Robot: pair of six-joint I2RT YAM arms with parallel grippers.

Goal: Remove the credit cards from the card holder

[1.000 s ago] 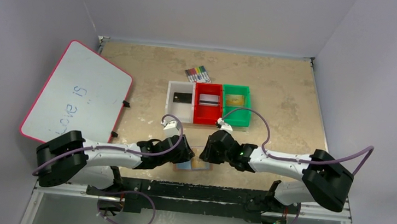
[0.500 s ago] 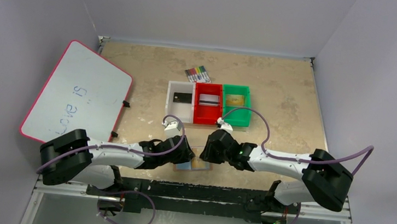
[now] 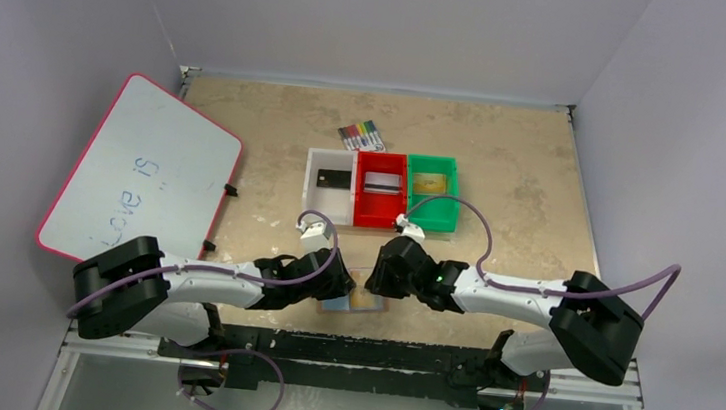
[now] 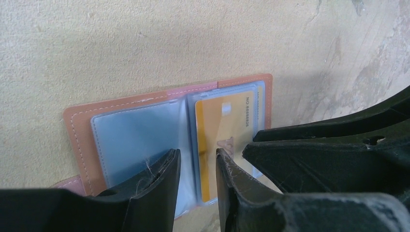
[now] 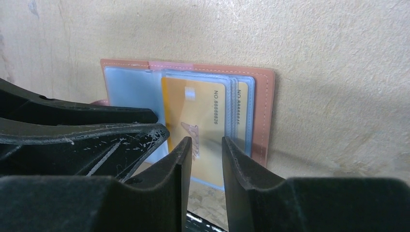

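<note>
The left gripper [image 4: 197, 157] hangs, jaws slightly apart and pinching nothing, over the fold of the open tan card holder [image 4: 77, 126], which lies at the near edge of the table [image 3: 504, 158]. A gold credit card [image 4: 223, 113] sits in its right half, beneath the right gripper [image 5: 207, 142], likewise narrowly spread.

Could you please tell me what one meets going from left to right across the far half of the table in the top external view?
whiteboard → white bin → red bin → green bin
</note>
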